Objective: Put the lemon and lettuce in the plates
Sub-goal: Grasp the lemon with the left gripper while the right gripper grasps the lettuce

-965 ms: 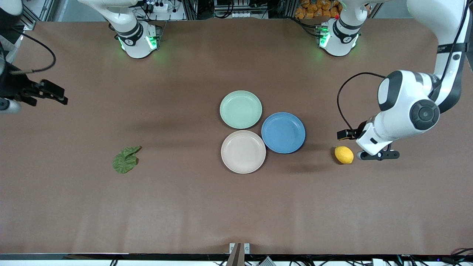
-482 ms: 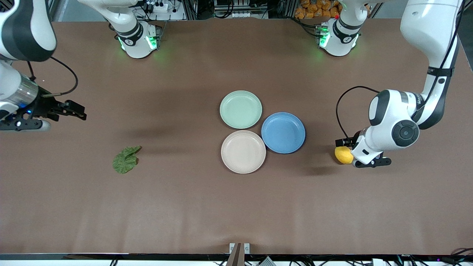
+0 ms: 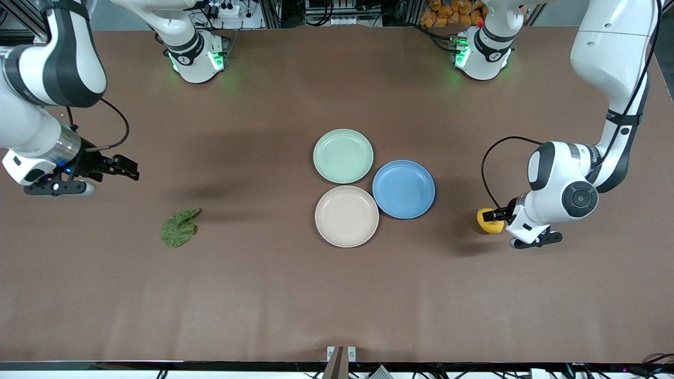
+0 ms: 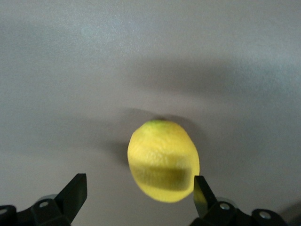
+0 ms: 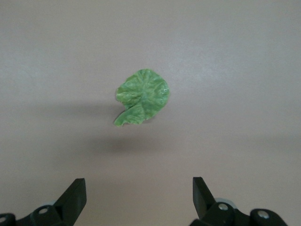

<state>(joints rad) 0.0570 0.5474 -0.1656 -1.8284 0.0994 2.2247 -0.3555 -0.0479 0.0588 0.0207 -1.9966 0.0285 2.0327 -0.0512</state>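
The yellow lemon [image 3: 485, 223] lies on the table toward the left arm's end, beside the blue plate. My left gripper [image 3: 495, 216] is open and low over it. In the left wrist view the lemon [image 4: 163, 160] sits partly between the open fingers, close to one fingertip [image 4: 202, 189]. The green lettuce [image 3: 179, 228] lies flat toward the right arm's end. My right gripper [image 3: 126, 169] is open and empty above the table, short of the lettuce [image 5: 142, 96]. The mint plate [image 3: 343, 156] and the beige plate [image 3: 346, 216] sit empty mid-table.
A blue plate [image 3: 404, 189], empty, touches both task plates on the side toward the lemon. The brown table [image 3: 263, 295] is bare between the lettuce and the plates.
My left gripper has come down and moved over the lemon, which now sits below its open fingers. My right arm has swung in from the table's end toward the lettuce.
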